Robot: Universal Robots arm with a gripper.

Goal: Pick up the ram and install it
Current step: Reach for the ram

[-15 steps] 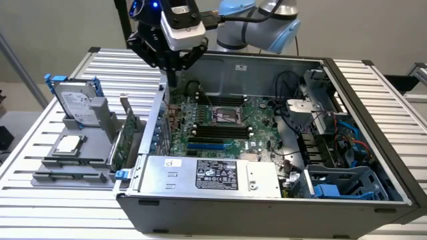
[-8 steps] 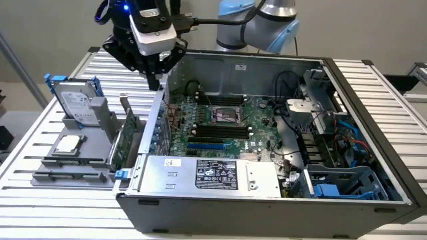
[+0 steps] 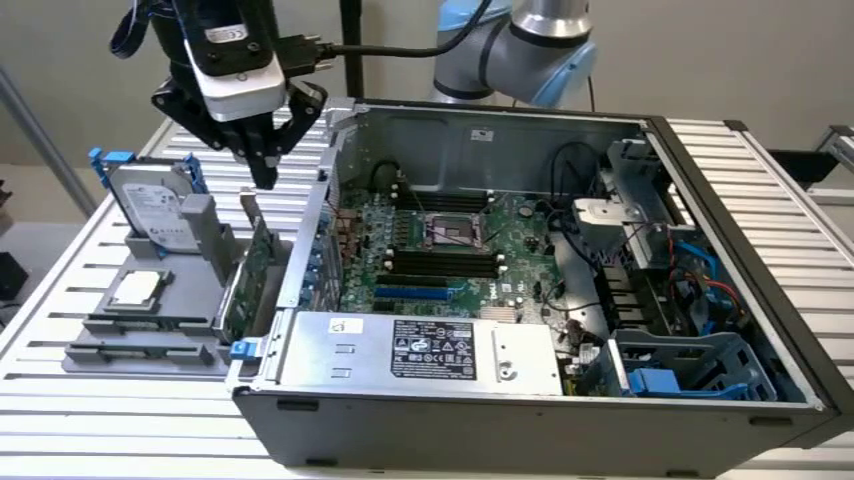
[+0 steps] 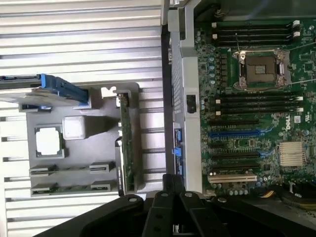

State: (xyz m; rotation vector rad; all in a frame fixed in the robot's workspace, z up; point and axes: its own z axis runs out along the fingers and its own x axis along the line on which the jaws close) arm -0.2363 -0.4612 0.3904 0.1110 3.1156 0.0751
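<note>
Two ram sticks stand on edge in the front slots of the grey holder (image 3: 187,300) at the exterior view's left: one ram (image 3: 150,325) (image 4: 69,169) and a second ram (image 3: 140,352) (image 4: 69,188) nearer the table's front. My gripper (image 3: 263,178) (image 4: 170,183) hangs shut and empty above the gap between the holder and the computer case, over the upright green expansion card (image 3: 247,275) (image 4: 126,148), well away from the ram. The motherboard's black slots (image 3: 441,262) (image 4: 256,103) lie bare inside the case.
The holder also carries a hard drive (image 3: 154,205) with blue rails and a square silver processor (image 3: 136,290) (image 4: 48,141). The open case (image 3: 534,400) has a power supply (image 3: 427,350) along its front wall, cables and a blue drive cage (image 3: 694,370) at the right.
</note>
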